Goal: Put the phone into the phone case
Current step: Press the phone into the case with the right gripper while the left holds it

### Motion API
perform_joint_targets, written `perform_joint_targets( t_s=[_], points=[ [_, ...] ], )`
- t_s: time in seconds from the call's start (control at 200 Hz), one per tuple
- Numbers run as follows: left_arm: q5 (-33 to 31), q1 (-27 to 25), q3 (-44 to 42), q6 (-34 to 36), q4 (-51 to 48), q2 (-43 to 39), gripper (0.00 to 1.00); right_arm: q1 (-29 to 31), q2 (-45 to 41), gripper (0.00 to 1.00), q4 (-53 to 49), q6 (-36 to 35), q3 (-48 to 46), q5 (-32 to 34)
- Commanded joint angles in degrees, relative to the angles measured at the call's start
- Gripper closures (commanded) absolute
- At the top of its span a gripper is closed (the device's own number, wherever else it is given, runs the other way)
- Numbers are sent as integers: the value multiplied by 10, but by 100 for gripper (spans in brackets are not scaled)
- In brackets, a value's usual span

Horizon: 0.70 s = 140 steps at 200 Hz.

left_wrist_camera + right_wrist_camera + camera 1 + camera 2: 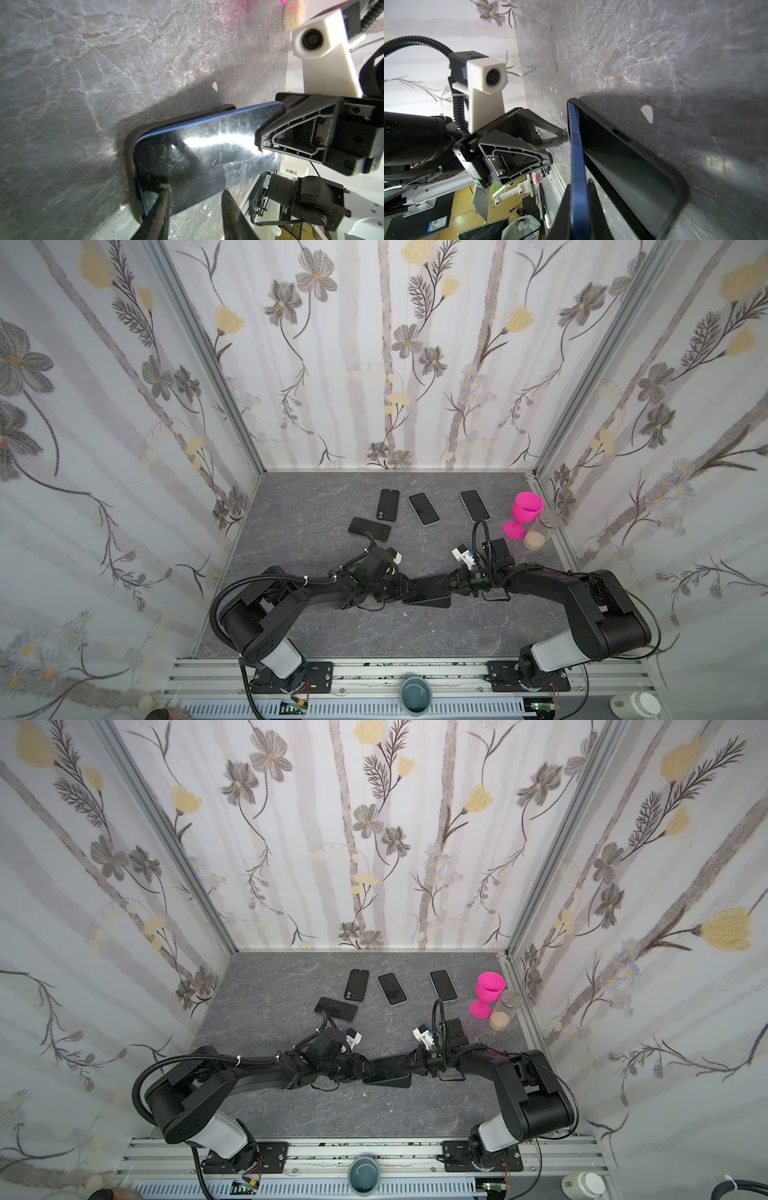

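I hold the phone tilted in the clamped right gripper, its left end in the case, the half-open left gripper apparently bracing it

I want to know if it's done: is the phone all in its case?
Partly in. One end of the phone sits in the case; the other end tilts up, out of it.
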Motion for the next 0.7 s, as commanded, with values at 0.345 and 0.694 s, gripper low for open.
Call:
perform_joint_targets(
  t_s=[0.345,0.694],
  points=[
    [-78,11,-54,-13,20,-32,61,-7,-15,100,-30,4,-25,83],
    [-45,-20,-87,-80,101,-3,61,-7,-21,100,30,41,-49,84]
  ],
)
